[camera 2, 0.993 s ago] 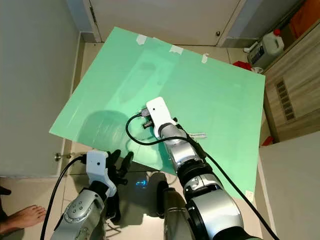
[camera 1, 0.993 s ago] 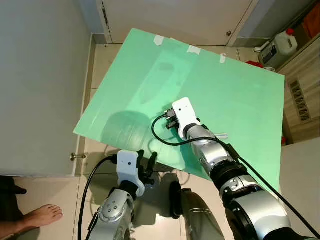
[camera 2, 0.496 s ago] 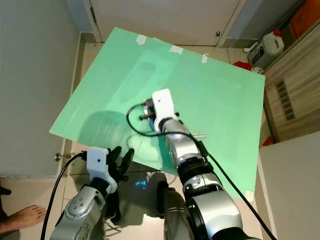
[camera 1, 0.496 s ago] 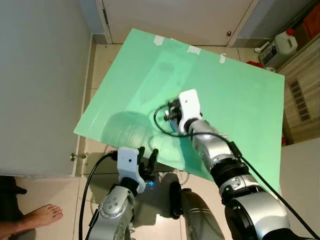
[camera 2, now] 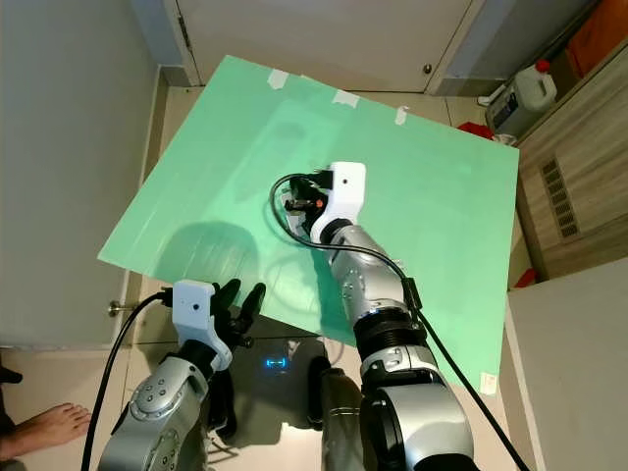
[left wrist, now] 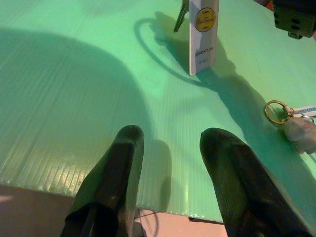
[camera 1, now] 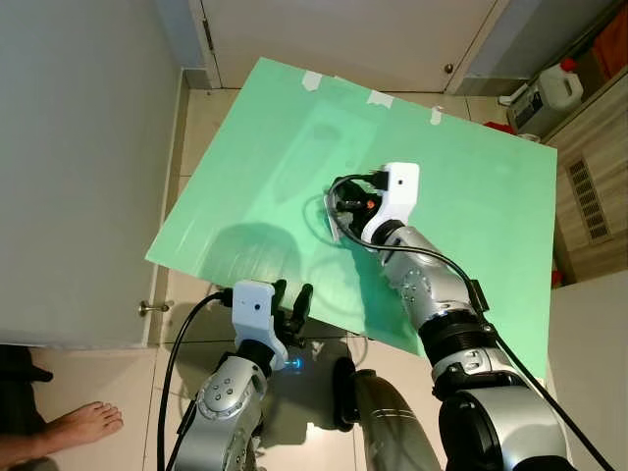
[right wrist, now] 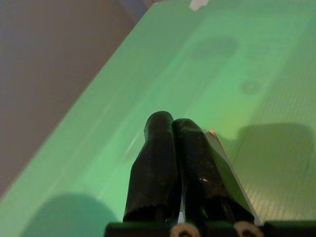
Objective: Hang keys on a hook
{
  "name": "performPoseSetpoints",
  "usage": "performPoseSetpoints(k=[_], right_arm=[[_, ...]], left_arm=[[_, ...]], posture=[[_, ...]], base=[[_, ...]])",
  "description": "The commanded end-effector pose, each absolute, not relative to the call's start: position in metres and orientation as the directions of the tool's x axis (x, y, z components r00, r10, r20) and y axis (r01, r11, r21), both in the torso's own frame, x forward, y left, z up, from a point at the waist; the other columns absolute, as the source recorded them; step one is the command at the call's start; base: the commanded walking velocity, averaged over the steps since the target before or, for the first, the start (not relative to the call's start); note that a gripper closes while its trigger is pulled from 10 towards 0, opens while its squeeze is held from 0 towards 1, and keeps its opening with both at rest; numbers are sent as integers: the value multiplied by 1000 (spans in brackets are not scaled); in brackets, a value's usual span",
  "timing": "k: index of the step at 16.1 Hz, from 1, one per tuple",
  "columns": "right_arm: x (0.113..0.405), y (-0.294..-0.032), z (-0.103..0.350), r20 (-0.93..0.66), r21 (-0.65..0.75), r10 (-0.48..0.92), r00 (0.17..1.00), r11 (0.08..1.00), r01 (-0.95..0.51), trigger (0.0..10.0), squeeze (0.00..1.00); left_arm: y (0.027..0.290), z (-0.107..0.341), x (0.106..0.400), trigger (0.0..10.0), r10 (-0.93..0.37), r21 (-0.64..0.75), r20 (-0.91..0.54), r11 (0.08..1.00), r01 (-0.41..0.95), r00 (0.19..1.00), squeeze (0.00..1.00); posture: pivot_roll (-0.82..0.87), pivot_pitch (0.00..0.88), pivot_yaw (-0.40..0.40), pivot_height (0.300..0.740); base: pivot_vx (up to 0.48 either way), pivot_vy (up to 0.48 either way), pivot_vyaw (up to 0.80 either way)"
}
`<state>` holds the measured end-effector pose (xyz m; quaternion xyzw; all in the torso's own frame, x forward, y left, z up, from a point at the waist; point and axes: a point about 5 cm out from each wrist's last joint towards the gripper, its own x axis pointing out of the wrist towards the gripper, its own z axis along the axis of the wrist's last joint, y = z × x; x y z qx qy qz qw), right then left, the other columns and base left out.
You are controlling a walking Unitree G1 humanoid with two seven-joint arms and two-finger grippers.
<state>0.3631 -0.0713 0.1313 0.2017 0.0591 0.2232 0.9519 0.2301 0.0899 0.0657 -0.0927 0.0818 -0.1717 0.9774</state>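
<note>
The large green corrugated plastic sheet (camera 1: 461,177) lies flat on a table and serves as the work surface, its far edge fixed with pale tape strips. A white plastic jug (camera 1: 562,83) stands off the sheet's far right corner, well apart from the work. The right arm reaches out over the middle of the sheet; the right tool (right wrist: 174,129) has its two long black fingers pressed together, with the keys' white tag held between them. Just beside those fingers a thin white edge shows, likely the tall white rectangular tag with a round gold label (left wrist: 203,32), which is held above the sheet; a small dark hook-like piece sits at its far side, too small to confirm. The left tool (left wrist: 170,148) hovers low at the sheet's near edge, fingers apart and empty. A gold split ring with a pale fob and a strip tag (left wrist: 292,121) lies flat on the sheet, near the white tag but not touching it, and apart from both tools. Judgement: task under way. Keys picked up; the carry and hanging remain.
</note>
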Motion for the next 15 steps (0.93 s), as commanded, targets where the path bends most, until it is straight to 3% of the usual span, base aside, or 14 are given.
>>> performPoseSetpoints(k=[1,2,4,6,8,10,11,12,13,15], right_arm=[[359,-75,128,-1,488,449,894,781,-391,0,0],[359,-76,130,18,512,451,892,762,-396,0,0],[356,-78,149,171,644,454,874,620,-448,0,0],[354,-79,162,263,679,456,850,538,-499,0,0],[349,-84,189,425,706,430,797,394,-589,0,0],[346,-90,206,508,691,400,763,340,-638,0,0],[340,-102,230,610,633,316,726,357,-687,0,0],[343,-106,237,593,638,288,752,402,-657,10000,0],[343,-110,243,571,618,286,770,467,-632,10000,0],[340,-116,244,558,620,265,786,497,-608,10000,0]], left_arm=[[85,59,225,10000,-356,-239,-151,918,315,922,0],[85,59,225,10000,-356,-239,-151,918,316,922,0],[85,61,229,10000,-359,-233,-144,918,321,922,0],[86,64,235,10000,-361,-224,-128,918,328,924,0],[89,74,252,10000,-365,-201,-84,918,343,927,0],[89,78,260,10000,-371,-186,-66,917,354,926,0],[89,84,272,10000,-377,-169,-40,915,366,925,0],[89,89,279,10000,-380,-159,-23,915,372,925,0],[89,93,286,10000,-384,-145,-5,914,379,923,0],[88,99,294,10000,-390,-144,20,910,389,920,0]], posture=[[106,338,-67,740],[107,335,-65,740],[114,314,-62,740],[119,292,-61,740],[133,237,-57,740],[139,197,-54,740],[142,148,-48,740],[141,131,-45,740],[138,108,-41,740],[126,87,-38,740]], base=[[0,0,0],[0,0,0],[0,0,0],[0,0,0],[0,0,0],[0,0,0],[0,0,0],[0,0,0],[0,0,0],[0,0,-800]])
